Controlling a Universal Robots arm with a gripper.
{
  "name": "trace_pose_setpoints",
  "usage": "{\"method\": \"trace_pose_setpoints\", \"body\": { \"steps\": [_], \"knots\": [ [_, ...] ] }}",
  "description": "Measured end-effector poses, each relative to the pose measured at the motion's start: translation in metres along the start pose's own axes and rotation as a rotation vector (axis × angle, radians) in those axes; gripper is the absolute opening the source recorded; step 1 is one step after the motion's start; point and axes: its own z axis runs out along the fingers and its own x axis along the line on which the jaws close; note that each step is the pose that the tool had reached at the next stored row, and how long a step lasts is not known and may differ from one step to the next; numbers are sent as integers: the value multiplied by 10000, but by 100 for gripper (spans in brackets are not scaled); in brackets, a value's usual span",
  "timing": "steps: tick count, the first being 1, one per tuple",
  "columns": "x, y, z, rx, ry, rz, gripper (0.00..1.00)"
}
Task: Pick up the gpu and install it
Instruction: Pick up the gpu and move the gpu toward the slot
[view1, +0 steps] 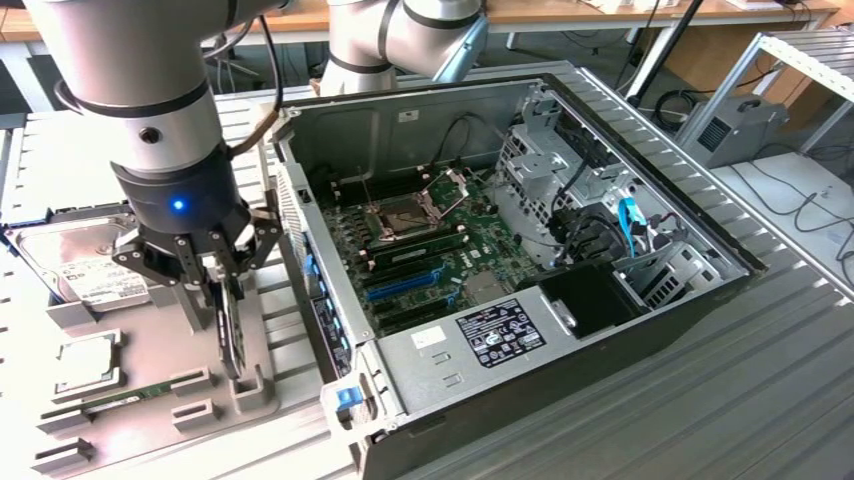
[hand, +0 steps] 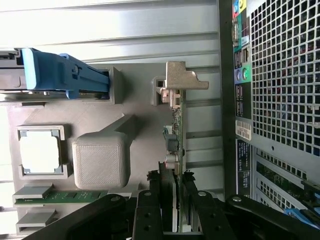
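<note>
Two pads of the tool (hand: 176, 186) pinch the gpu (hand: 176, 120) by its upper edge. The card stands upright in the grey holder tray (hand: 142, 107), beside the open computer case (view1: 441, 370). With so narrow a grip, it could tilt or snag in its slot.

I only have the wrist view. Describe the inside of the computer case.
Observer: The case has its side off, and the motherboard faces up, exposed.
Operator: Report the expansion slots.
Observer: The blue slots hold no card.
Operator: Place the claw for me.
Observer: The claw is closed on the gpu, which stands on edge on the gray fixture. That is outside the case, at the exterior view's left.
</note>
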Motion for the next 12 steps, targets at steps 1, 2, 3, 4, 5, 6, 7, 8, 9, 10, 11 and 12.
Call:
{"method": "trace_pose_setpoints", "body": {
  "steps": [1, 2, 3, 4, 5, 6, 7, 8, 9, 10, 11, 12],
  "knots": [
    [0, 0, -4, 0, 0, 0, 29],
    [0, 0, -7, 1, 1, 0, 29],
    [0, -1, -10, 1, 1, 0, 29],
    [0, -1, -14, 1, 1, 0, 29],
    [0, -1, -16, 0, 0, 0, 29],
    [-1, -1, -19, 0, -1, 0, 29],
    [-1, -1, -22, 0, 0, 0, 29],
    [-1, -2, -25, 0, 0, 0, 29],
    [-1, -2, -27, 1, 0, 0, 29],
    [-1, -2, -31, 0, 0, 0, 29],
    [-1, -2, -34, 0, 0, 0, 29],
    [-1, -2, -39, 1, 0, 0, 29]
  ]
}}
